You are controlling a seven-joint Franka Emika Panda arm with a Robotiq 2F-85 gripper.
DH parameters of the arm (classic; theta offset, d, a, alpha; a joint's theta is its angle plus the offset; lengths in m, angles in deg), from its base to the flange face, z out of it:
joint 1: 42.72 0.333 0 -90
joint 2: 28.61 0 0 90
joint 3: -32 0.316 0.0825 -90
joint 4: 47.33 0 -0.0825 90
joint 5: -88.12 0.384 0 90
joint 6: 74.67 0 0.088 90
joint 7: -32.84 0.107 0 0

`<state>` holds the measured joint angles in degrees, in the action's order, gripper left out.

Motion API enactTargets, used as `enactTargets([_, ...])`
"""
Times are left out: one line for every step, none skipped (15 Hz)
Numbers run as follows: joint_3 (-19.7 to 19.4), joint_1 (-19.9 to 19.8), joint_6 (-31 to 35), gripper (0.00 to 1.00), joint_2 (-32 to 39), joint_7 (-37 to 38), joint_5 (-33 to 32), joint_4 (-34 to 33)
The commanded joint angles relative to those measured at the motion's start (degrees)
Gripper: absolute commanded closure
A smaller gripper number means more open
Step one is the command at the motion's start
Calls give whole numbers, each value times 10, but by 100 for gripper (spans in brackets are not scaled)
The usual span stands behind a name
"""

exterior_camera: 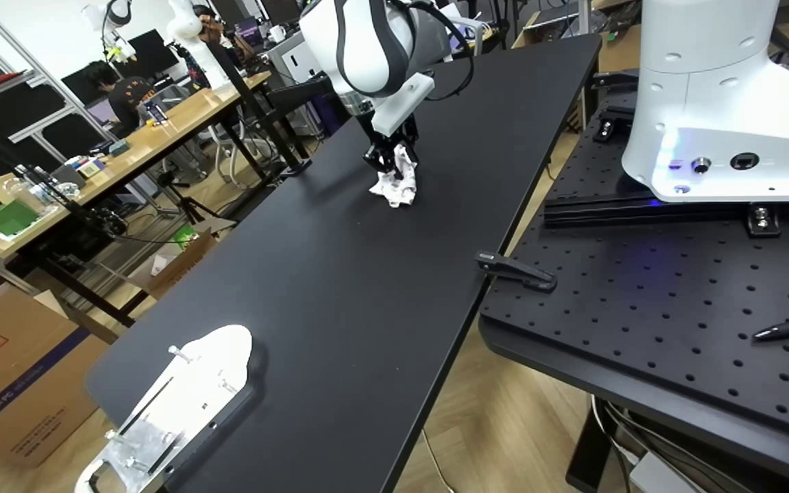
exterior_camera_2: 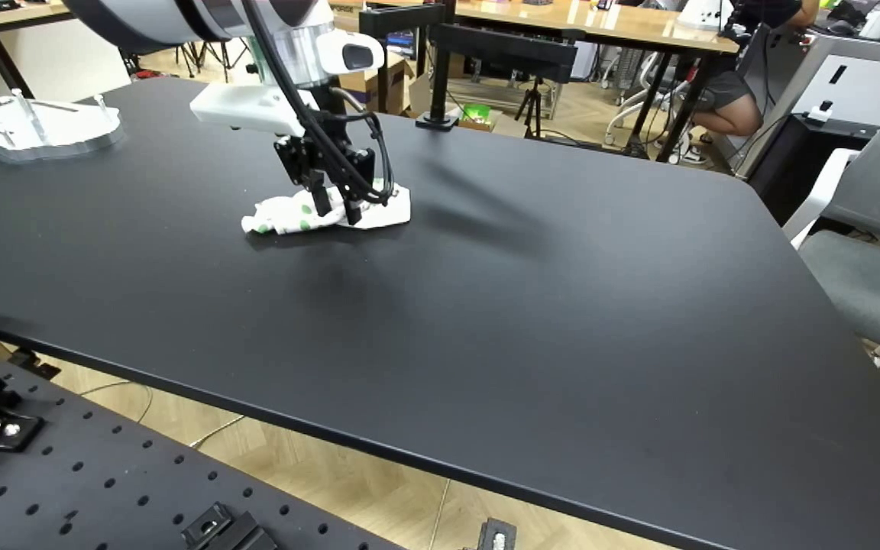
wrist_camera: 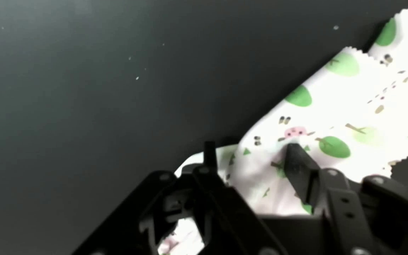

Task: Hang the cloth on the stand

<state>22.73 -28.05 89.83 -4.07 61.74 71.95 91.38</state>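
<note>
A white cloth with green and pink prints lies crumpled and folded on the black table, in both exterior views [exterior_camera: 394,189] [exterior_camera_2: 287,214] and in the wrist view [wrist_camera: 363,106]. My gripper [exterior_camera_2: 338,208] is low over the cloth, pointing down. In the wrist view [wrist_camera: 251,152] its fingers stand apart, with a fold of cloth between them. The cloth still rests on the table. A white board with several upright pegs, which seems to be the stand, is at the table's end in both exterior views [exterior_camera: 196,380] [exterior_camera_2: 43,126]. The gripper hides part of the cloth.
The black table [exterior_camera: 340,294] carries the cloth and the board. A black post [exterior_camera_2: 444,69] with a horizontal bar stands at the table's far edge. A perforated base plate [exterior_camera: 641,294] with my own white robot base [exterior_camera: 709,103] is beside the table, across a gap.
</note>
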Motion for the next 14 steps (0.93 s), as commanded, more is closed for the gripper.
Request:
enactTargets([-15, 14, 19, 75, 10, -17, 20, -2])
enactTargets([-16, 16, 25, 81, 10, -22, 24, -1])
enactTargets([-17, 17, 27, 89, 9, -25, 29, 0])
enactTargets([-16, 18, 31, 95, 5, -31, 33, 4])
enactTargets([-15, 20, 34, 100, -1, -35, 36, 8])
enactTargets([-14, 21, 35, 100, -7, -40, 40, 12])
enactTargets([9, 4, 25, 100, -22, -61, 59, 20])
enactTargets([21, -3, 13, 100, -33, -70, 75, 25])
enactTargets([33, -7, 3, 99, -50, -84, 88, 32])
enactTargets([41, -9, -5, 99, -63, -95, 98, 37])
enactTargets([47, -7, -20, 99, -82, -102, 104, 42])
enactTargets([53, -8, -38, 99, -99, -108, 107, 44])
enactTargets([52, -3, -56, 99, -116, -105, 101, 45])
enactTargets([55, -1, -79, 99, -137, -103, 93, 44])
